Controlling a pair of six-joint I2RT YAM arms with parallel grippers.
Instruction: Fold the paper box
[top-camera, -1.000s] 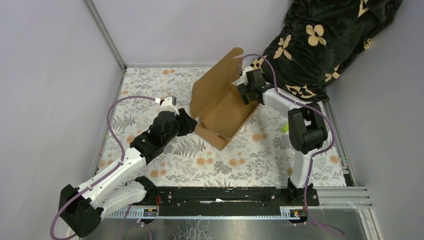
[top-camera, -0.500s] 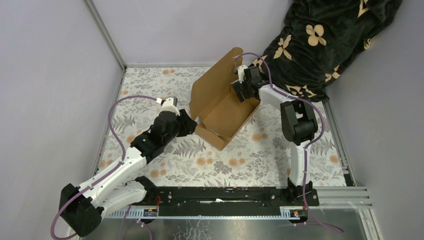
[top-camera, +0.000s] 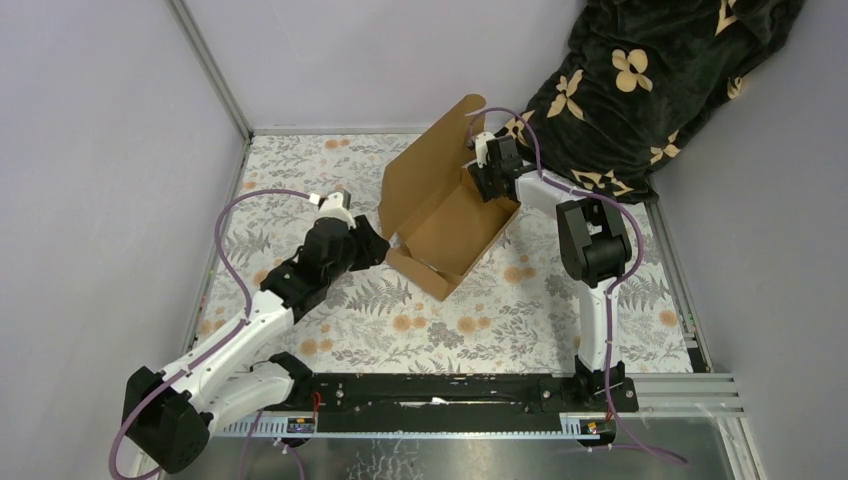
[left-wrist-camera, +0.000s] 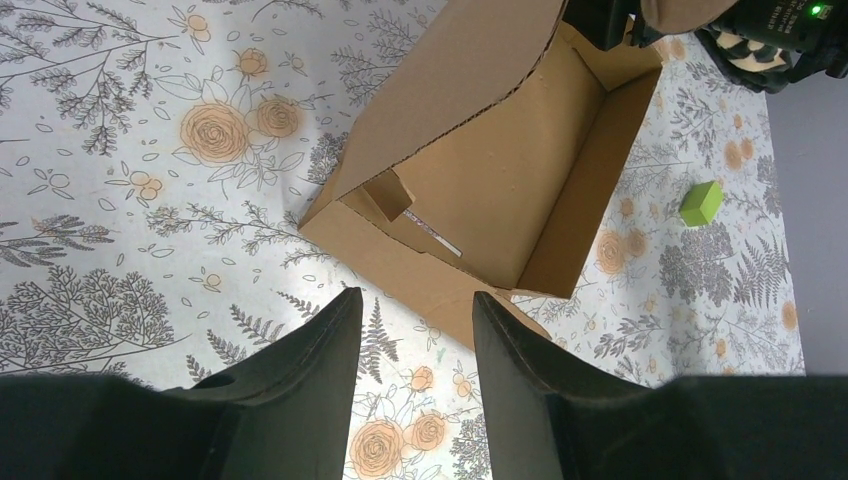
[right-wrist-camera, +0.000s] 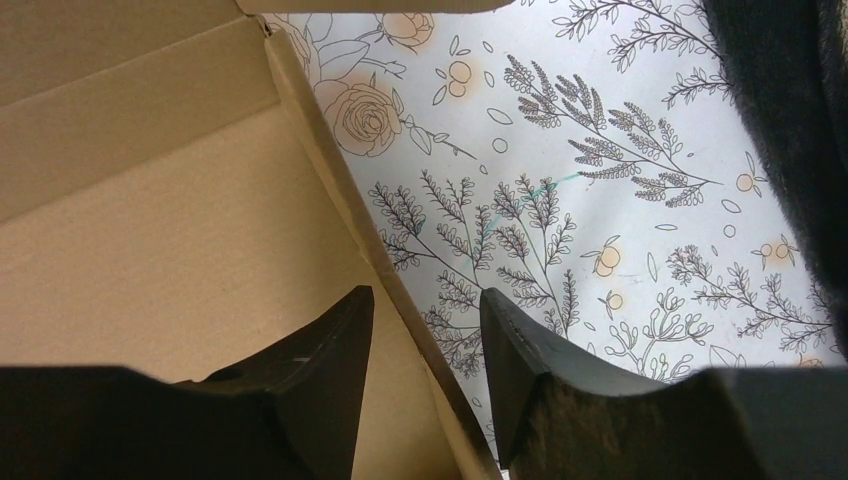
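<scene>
- Fingers of the right end effector (right-wrist-camera: 425, 300) stand parted astride the right-hand wall of the paper box (right-wrist-camera: 150, 250), one inside and one outside. Desk pattern shows in the gap, so nothing is clamped yet.
- The left end effector (left-wrist-camera: 412, 300) is released and empty, and its tips are just short of the box's low near flap.
- The box (top-camera: 445, 220) sits toward the far edge of the desk (top-camera: 500, 330), a little right of the middle. Its lid stands up on the left side, and the near end is not yet folded up.
- Judgement: the step in hand looks like securing that wall.
  - Close squarely on the cardboard edge, low enough that the wall does not buckle.
  - Hold it upright while the left arm lifts the near flap and tucks its tab inside.
  - Pulling sideways risks dragging the light box toward the dark blanket (top-camera: 640, 80) at the far right corner.
- A small green block (left-wrist-camera: 702, 202) lies on the desk right of the box, well apart from it.
- No brand, label or writing can be read. The cardboard is plain, and the blanket shows only tan flower shapes.
</scene>
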